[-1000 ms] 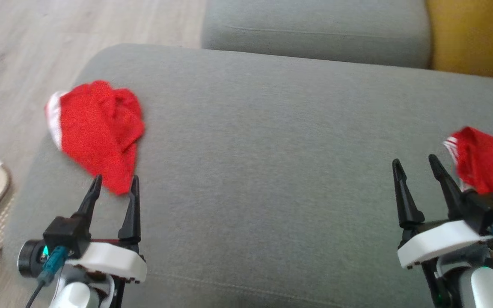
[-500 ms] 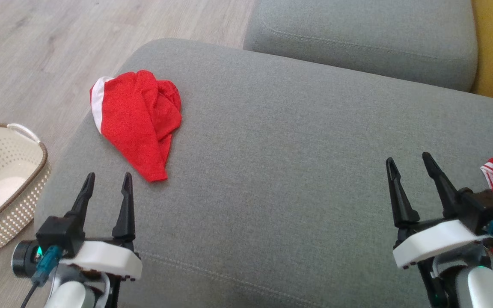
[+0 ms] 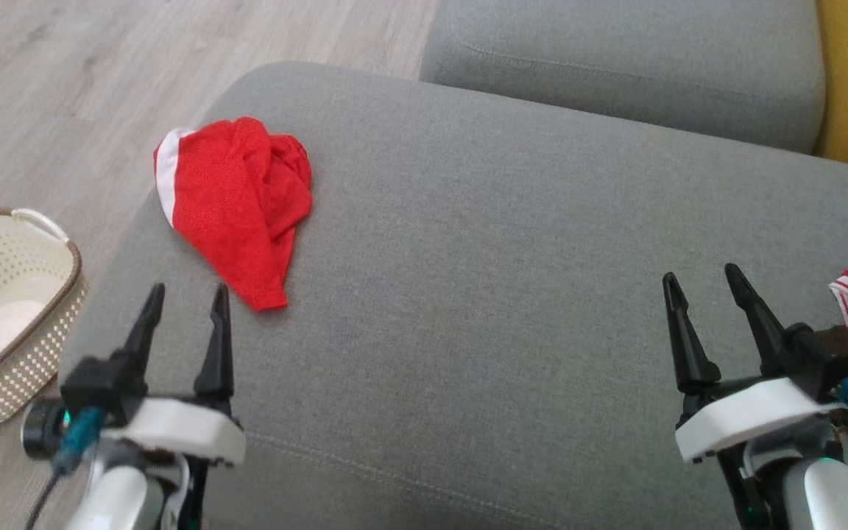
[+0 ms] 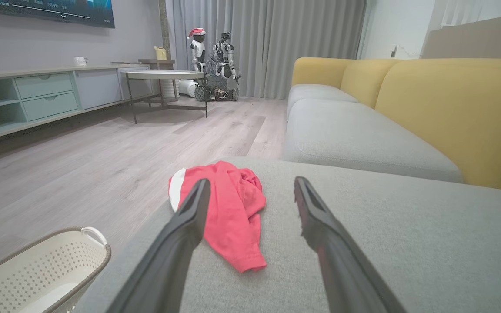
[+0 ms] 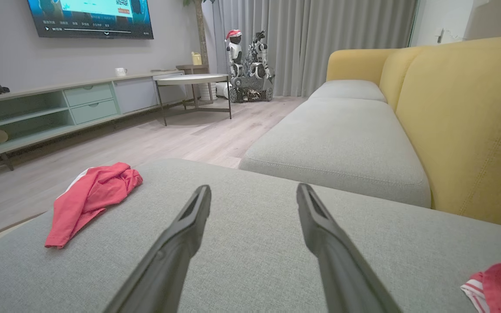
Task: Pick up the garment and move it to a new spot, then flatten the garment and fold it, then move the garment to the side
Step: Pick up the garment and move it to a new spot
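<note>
Red garment [image 3: 236, 210] crumpled at far-left corner of grey cushion [image 3: 505, 294]. Left gripper [image 3: 188, 288] just short of it, fingers spread wide, empty. Right gripper [image 3: 698, 274] likewise wide, empty, well apart.

Red garment [image 3: 236, 206] lies crumpled near the cushion's left edge.

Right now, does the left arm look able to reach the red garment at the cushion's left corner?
Probably yes. The left gripper is open just short of the garment, whose near tip lies right ahead of its fingers. Only bare cushion lies between them, with nothing in the way.
</note>
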### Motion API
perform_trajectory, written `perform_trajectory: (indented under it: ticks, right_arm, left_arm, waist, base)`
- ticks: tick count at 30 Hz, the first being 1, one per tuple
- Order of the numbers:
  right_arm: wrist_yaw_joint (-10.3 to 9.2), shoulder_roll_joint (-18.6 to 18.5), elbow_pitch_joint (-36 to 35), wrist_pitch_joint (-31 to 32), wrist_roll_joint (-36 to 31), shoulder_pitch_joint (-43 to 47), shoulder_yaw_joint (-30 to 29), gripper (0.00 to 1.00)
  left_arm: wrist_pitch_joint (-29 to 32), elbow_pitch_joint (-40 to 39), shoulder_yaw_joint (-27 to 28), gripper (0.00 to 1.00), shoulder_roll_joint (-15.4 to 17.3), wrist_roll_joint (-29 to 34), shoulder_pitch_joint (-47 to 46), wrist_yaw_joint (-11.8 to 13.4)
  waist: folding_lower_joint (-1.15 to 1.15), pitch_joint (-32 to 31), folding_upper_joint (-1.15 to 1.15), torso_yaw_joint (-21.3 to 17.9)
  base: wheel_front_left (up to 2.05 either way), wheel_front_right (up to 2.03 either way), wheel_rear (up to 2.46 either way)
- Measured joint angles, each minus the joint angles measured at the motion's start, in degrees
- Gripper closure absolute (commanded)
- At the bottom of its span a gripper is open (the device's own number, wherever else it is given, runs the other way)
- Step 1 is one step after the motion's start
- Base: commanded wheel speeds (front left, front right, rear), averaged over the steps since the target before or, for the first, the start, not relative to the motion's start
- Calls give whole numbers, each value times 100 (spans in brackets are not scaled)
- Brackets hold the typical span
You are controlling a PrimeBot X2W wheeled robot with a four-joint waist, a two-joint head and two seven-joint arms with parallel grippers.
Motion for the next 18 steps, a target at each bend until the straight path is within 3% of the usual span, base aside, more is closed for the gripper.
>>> perform_trajectory:
  ticks: [7,18]
  right_arm:
    - [0,1,-157,107,-12,-90,87,0]
    - [0,-5,-445,274,-282,-886,107,0]
  left_arm:
    - [2,282,146,0,-103,-234,-758,-111]
    - [0,1760,575,0,-289,-671,-2406,-477]
  waist:
    - [0,367,0,-108]
    - [1,1661,0,-453]
  base:
    - [0,0,0]
    - [0,0,0]
